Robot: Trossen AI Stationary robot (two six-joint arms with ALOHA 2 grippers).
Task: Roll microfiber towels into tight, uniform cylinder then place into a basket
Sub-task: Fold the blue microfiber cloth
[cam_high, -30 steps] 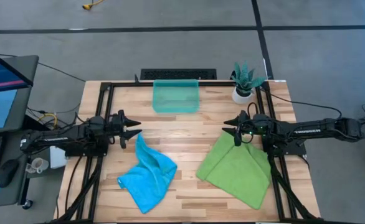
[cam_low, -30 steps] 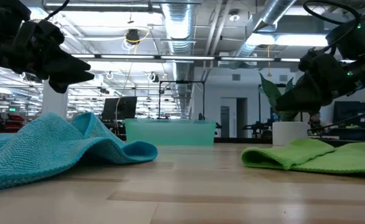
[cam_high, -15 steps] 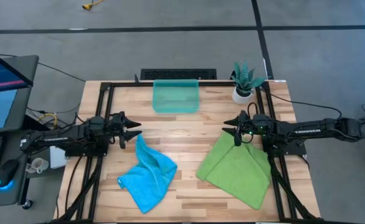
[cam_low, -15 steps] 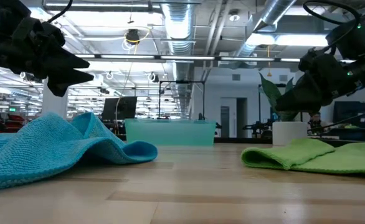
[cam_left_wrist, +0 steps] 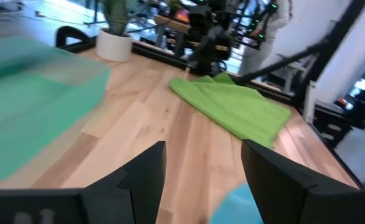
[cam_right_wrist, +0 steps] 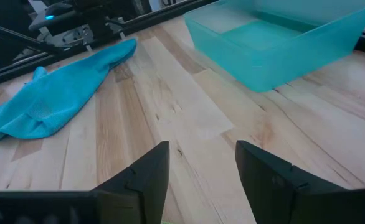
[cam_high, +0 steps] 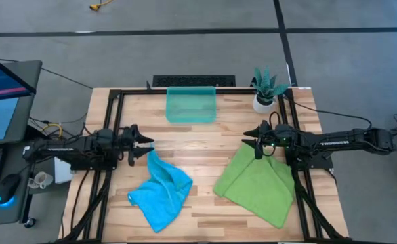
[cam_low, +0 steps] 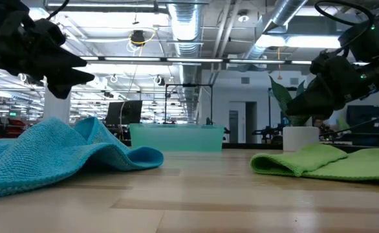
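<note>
We see a wooden table from above, with a teal basket at its far edge. Below and left of the basket lies a crumpled blue towel; below and right, a folded green towel. The left gripper hovers left of the basket, fingers wide apart, holding nothing. The right gripper hovers right of it, likewise open and empty.
</note>
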